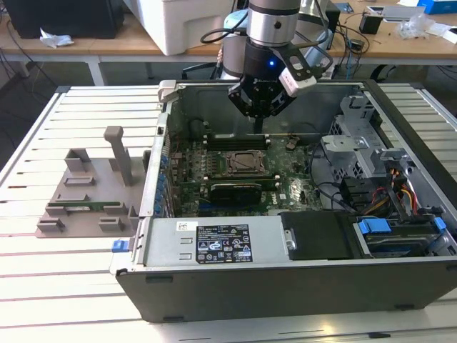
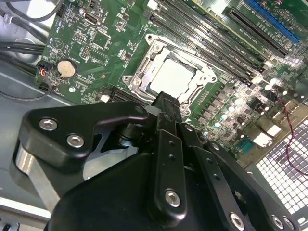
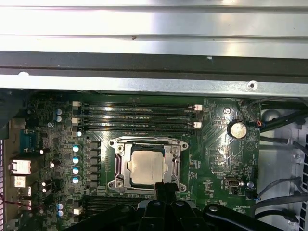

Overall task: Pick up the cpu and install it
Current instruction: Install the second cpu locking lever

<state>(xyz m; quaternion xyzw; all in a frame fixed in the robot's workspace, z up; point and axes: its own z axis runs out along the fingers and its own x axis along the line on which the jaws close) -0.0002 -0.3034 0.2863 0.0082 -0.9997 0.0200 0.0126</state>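
The cpu [image 3: 147, 167], a silvery square chip, lies flat inside the black socket [image 1: 239, 163] with its metal frame [image 2: 144, 55] around it, in the middle of the green motherboard [image 3: 216, 159]. In both wrist views the chip [image 2: 171, 77] is bare, with nothing touching it. My gripper [image 1: 258, 128] hangs inside the open computer case, a short way above the socket and toward its far edge. Its black fingers [image 2: 166, 103] sit together in one narrow tip, shut on nothing. That tip [image 3: 166, 188] is just off the chip's edge.
Memory slots [image 3: 137, 118] run beside the socket, and a coin battery [image 3: 236, 129] and cables [image 3: 279, 120] lie past it. The case walls [image 1: 171, 128], the drive cage [image 1: 357, 136] and the power supply [image 1: 214, 239] hem in the board. A grey fixture [image 1: 89, 189] stands on the slatted table at the exterior view's left.
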